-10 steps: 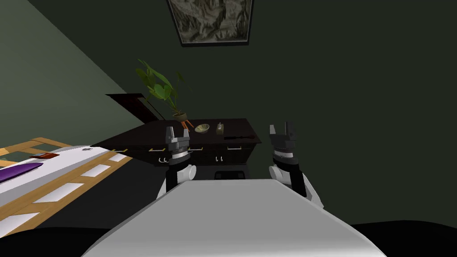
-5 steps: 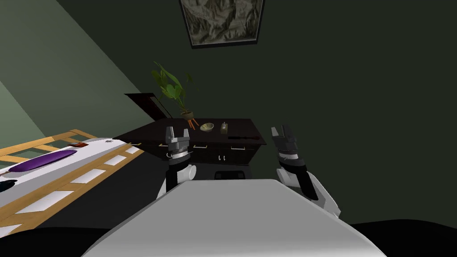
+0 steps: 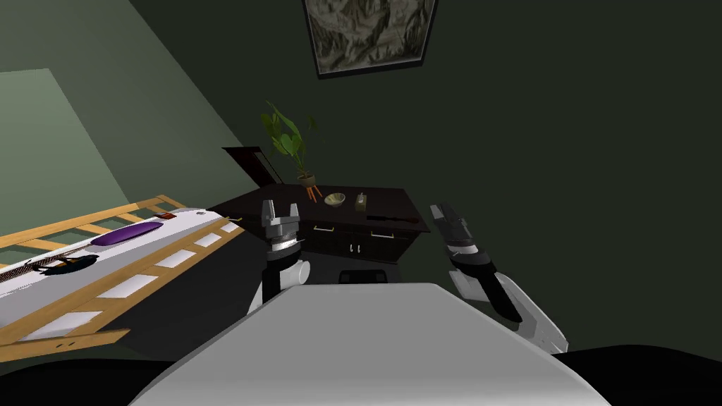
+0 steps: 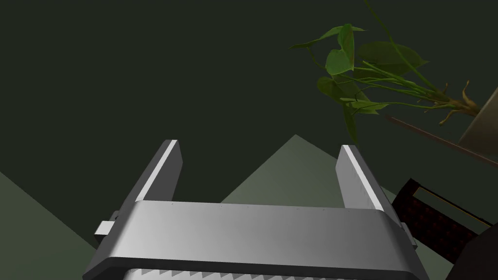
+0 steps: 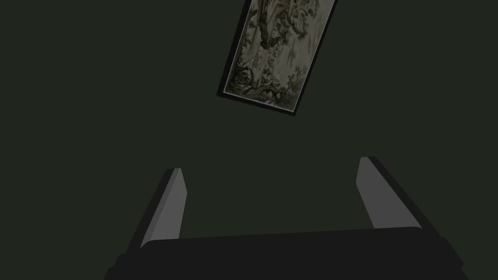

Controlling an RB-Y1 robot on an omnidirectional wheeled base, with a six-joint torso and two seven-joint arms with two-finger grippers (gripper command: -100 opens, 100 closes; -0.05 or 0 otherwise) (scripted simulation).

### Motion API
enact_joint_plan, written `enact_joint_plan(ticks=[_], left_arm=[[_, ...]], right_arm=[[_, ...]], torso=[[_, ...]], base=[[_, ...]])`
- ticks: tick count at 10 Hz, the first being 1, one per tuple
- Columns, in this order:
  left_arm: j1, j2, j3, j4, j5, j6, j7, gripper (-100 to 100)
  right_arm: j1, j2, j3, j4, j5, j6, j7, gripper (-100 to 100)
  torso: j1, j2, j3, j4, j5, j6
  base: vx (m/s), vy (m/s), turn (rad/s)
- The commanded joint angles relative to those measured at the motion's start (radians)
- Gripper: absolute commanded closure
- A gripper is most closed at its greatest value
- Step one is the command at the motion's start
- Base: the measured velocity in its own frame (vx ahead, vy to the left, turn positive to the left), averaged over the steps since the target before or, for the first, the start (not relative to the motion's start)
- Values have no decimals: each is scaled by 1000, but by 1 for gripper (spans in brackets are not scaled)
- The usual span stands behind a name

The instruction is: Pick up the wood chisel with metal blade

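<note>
The right gripper [image 5: 271,165] is reaching forward from its dark body, its jaws standing wide open. Two thin grey fingers [image 5: 171,209] are rising from opposite ends of that body, well apart from each other, both sitting in dim light.

On the dark dresser [image 3: 374,240] the chisel [image 3: 391,219] lies by the right front edge, with bare top around it. A small box [image 3: 361,202], a bowl [image 3: 334,199] and a potted plant [image 3: 306,179] stand further back and left. A bed [image 3: 141,261] flanks the dresser's left end, and a wall rises behind the dresser
</note>
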Motion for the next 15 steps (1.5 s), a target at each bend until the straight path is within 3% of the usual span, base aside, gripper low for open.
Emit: enact_joint_plan(ticks=[1, 4, 7, 8, 11, 14, 15], left_arm=[[0, 0, 0, 0, 0, 0, 0, 0], [0, 0, 0, 0, 0, 0, 0, 0], [0, 0, 0, 0, 0, 0, 0, 0], [0, 0, 0, 0, 0, 0, 0, 0], [0, 0, 0, 0, 0, 0, 0, 0], [0, 0, 0, 0, 0, 0, 0, 0], [0, 0, 0, 0, 0, 0, 0, 0]], right_arm=[[7, -37, -18, 18, 4, -8, 4, -100], [47, -127, -63, 83, 42, -23, 27, -100], [69, -201, -84, 118, 63, -29, 37, -100], [93, -234, -102, 154, 86, -35, 47, -100], [118, -322, -119, 192, 111, -41, 56, -100], [173, -410, -147, 268, 163, -52, 74, -100], [173, -437, -147, 268, 163, -52, 74, -100]], torso=[[0, 0, 0, 0, 0, 0], [0, 0, 0, 0, 0, 0], [1, -1, 0, 0, 0, 0], [0, 0, 0, 0, 0, 1], [1, -1, 0, 0, 0, 0], [0, -1, 0, 0, 0, 1], [0, -1, 0, 0, 0, 0]], base=[[-2, 34, 97], [-2, 47, 202], [3, 46, 123], [-1, 59, 261], [11, 47, 148], [10, 48, 176], [15, 47, 137]])
